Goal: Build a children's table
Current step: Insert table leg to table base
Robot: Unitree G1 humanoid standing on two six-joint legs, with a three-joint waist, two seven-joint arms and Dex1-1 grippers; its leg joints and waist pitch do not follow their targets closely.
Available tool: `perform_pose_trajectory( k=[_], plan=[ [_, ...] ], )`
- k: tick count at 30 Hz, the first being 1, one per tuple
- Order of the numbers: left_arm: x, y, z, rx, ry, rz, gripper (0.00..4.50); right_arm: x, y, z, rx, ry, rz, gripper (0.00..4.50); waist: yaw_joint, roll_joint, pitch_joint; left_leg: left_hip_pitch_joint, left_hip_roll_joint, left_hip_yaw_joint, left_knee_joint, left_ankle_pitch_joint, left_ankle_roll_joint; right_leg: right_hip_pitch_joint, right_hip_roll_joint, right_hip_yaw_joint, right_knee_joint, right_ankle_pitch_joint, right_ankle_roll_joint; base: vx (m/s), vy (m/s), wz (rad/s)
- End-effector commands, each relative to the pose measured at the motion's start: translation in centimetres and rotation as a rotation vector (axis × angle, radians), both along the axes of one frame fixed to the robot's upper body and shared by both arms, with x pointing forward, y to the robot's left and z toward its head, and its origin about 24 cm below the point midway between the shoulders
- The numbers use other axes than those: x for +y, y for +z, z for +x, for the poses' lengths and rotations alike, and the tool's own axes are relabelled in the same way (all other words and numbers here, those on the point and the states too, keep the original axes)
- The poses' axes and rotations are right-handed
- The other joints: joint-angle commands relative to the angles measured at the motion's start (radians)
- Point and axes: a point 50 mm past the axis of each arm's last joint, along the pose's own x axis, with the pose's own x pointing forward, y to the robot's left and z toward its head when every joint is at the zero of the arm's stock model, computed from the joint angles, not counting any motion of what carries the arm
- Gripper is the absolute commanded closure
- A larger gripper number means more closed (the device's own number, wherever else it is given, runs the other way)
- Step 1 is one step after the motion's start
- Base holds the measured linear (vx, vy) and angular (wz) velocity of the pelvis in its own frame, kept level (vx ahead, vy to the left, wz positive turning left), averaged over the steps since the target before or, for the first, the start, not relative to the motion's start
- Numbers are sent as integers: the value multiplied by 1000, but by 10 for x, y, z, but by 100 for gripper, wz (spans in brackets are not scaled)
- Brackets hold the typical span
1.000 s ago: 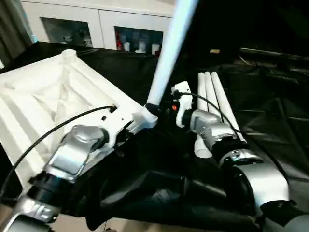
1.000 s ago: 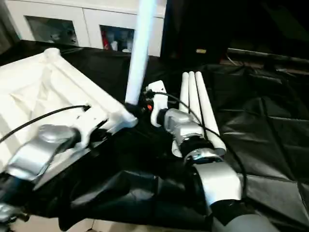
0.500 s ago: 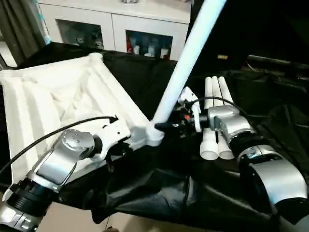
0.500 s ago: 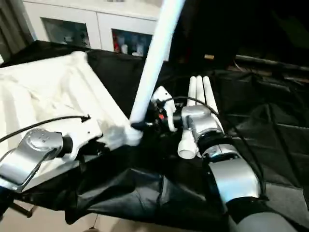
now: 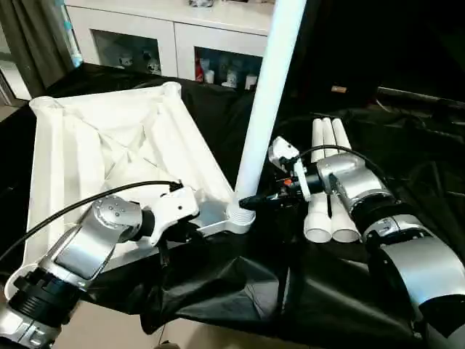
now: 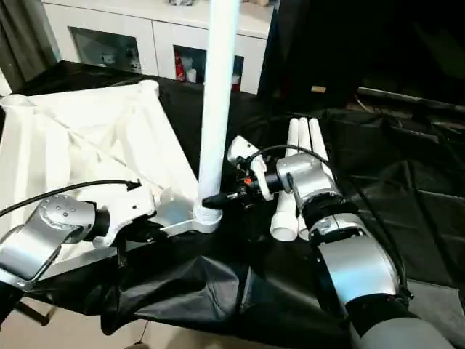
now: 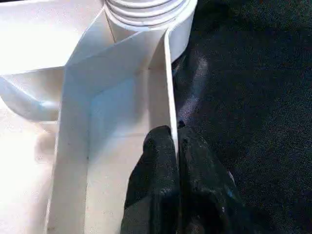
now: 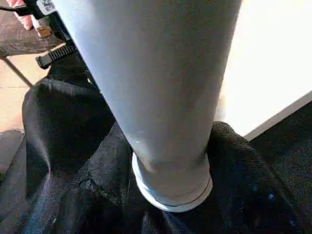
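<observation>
The children's table top (image 5: 109, 145) lies upside down on black cloth, ribbed underside up. One white leg (image 5: 265, 94) stands nearly upright in the near right corner socket (image 5: 238, 217). My right gripper (image 5: 251, 201) holds this leg just above the socket; the leg (image 8: 161, 87) looms right in front of the right wrist camera. My left gripper (image 7: 175, 146) is shut on the top's thin rim wall (image 7: 168, 83) a little short of that socket (image 7: 146, 9), one black finger (image 7: 156, 165) on each side. Three more legs (image 5: 327, 182) lie side by side to the right.
A white glass-door cabinet (image 5: 145, 43) stands behind the table. The black cloth (image 5: 407, 167) covers the work surface and hangs in folds over its near edge (image 5: 240, 291). Floor (image 5: 218, 342) shows below. A cable (image 5: 87, 203) loops over my left forearm.
The camera has shifted. The leg, leaning right before, now stands nearly upright over the corner socket, my right gripper still on its base. My left gripper keeps its hold on the rim.
</observation>
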Motion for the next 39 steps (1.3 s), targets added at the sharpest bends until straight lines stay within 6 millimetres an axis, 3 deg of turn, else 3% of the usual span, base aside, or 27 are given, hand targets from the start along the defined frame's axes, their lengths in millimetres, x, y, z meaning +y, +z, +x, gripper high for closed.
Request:
perform_pose_trajectory(
  k=[1, 8, 10, 13, 14, 16, 18, 19, 22, 26, 29, 30, 34, 36, 39],
  plan=[
    [-35, 21, -5, -61, -222, -103, 450, 5, -43, -22, 176, 68, -142, 255, -8, 24, -57, 8, 31, -1, -66, -195, 0, 36, -71, 42, -62, -59, -264, 0, 0, 0],
    [-34, 20, -2, -76, -212, -87, 450, 2, -51, -31, 192, 137, -165, 255, -6, 26, -55, 9, 31, -1, -66, -199, 5, 35, -70, 42, -63, -54, -265, 0, 0, 0],
    [-34, 19, 0, -76, -192, -91, 450, 3, -54, -30, 173, 93, -149, 255, -7, 25, -51, 10, 31, -2, -69, -229, -1, 33, -71, 43, -68, -100, -257, 0, 0, 0],
    [-36, 20, 6, -75, -124, -118, 450, 8, -60, -24, 115, -83, -129, 255, -8, 23, -50, 12, 30, -3, -72, -249, -10, 31, -72, 44, -73, -142, -244, 0, 0, 0],
    [-38, 20, 10, -76, -82, -133, 450, 10, -63, -21, 99, -189, -116, 255, -12, 24, -44, 12, 28, -5, -78, -292, -23, 28, -72, 44, -80, -222, -225, 0, 0, 0],
    [-41, 21, 16, -80, -19, -148, 450, 12, -69, -18, 104, -330, -103, 256, -19, 24, -43, 20, 27, -13, -81, -342, -50, 23, -81, 47, -95, -360, -183, 0, 0, 0],
    [-44, 20, 24, -85, 60, -158, 450, 16, -76, -17, 121, -470, -96, 257, -34, 21, -43, 12, 26, -19, -86, -363, -54, 28, -76, 44, -94, -373, -169, 0, 0, 0],
    [-46, 19, 29, -85, 120, -160, 450, 21, -81, -18, 140, -549, -89, 257, -35, 23, -43, 20, 25, -19, -85, -384, -55, 20, -76, 44, -100, -405, -158, 0, 0, 0],
    [-56, 13, 42, -66, 277, -166, 450, 37, -92, -22, 207, -725, -68, 257, -43, 27, -42, 26, 20, -22, -84, -421, -64, 13, -78, 42, -110, -476, -135, 0, 0, 0],
    [-71, 5, 51, -45, 388, -165, 450, 65, -97, -27, 296, -862, -9, 257, -54, 26, -43, 26, 15, -27, -83, -450, -50, 7, -78, 37, -124, -536, -97, -14, 2, -3],
    [-72, 4, 53, -60, 416, -143, 450, 75, -95, -29, 313, -866, 7, 257, -51, 28, -42, 38, 14, -28, -81, -496, -44, -5, -75, 32, -134, -567, -86, 0, 0, 0],
    [-72, 3, 53, -65, 423, -133, 450, 80, -94, -30, 314, -864, 7, 257, -53, 24, -41, 38, 13, -28, -82, -508, -39, -6, -75, 29, -137, -578, -79, 0, 0, 0],
    [-69, 1, 54, -65, 448, -109, 450, 92, -93, -33, 304, -844, -8, 257, -55, 30, -44, 26, 17, -35, -95, -498, -40, 7, -78, 23, -135, -527, -81, 0, 0, 0],
    [-66, 0, 54, -64, 457, -101, 450, 94, -93, -33, 291, -839, -15, 257, -54, 28, -44, 24, 18, -33, -96, -487, -41, 6, -79, 25, -133, -497, -92, 0, 0, 0],
    [-64, -1, 53, -65, 462, -97, 450, 94, -92, -33, 265, -830, -23, 257, -54, 29, -39, 37, 15, -31, -92, -528, -42, -6, -77, 25, -141, -536, -89, 0, 0, 0]
  ],
)
